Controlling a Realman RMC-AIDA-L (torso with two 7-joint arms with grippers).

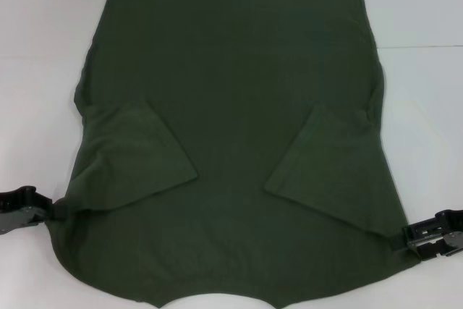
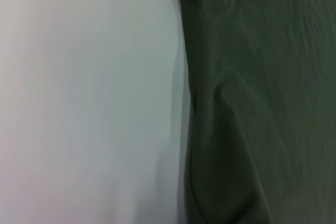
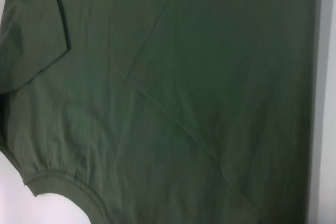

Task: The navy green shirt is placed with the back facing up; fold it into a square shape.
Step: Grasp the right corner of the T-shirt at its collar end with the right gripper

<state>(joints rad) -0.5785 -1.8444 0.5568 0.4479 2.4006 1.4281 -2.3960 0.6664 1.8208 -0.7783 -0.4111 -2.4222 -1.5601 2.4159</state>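
The navy green shirt (image 1: 231, 92) lies flat on the white table, plain back up, with its collar toward me at the near edge. Both short sleeves are folded inward over the body, the left sleeve (image 1: 134, 153) and the right sleeve (image 1: 333, 171). My left gripper (image 1: 56, 210) sits at the shirt's left edge by the shoulder, shut on the cloth, which is drawn toward it in a small point. My right gripper (image 1: 406, 239) is open at the right edge. The left wrist view shows the shirt (image 2: 262, 103) edge, the right wrist view the shirt (image 3: 184, 103) and its collar band.
The white table (image 1: 36, 70) shows bare on both sides of the shirt and beyond its far hem. The shirt's near edge runs out of the bottom of the head view.
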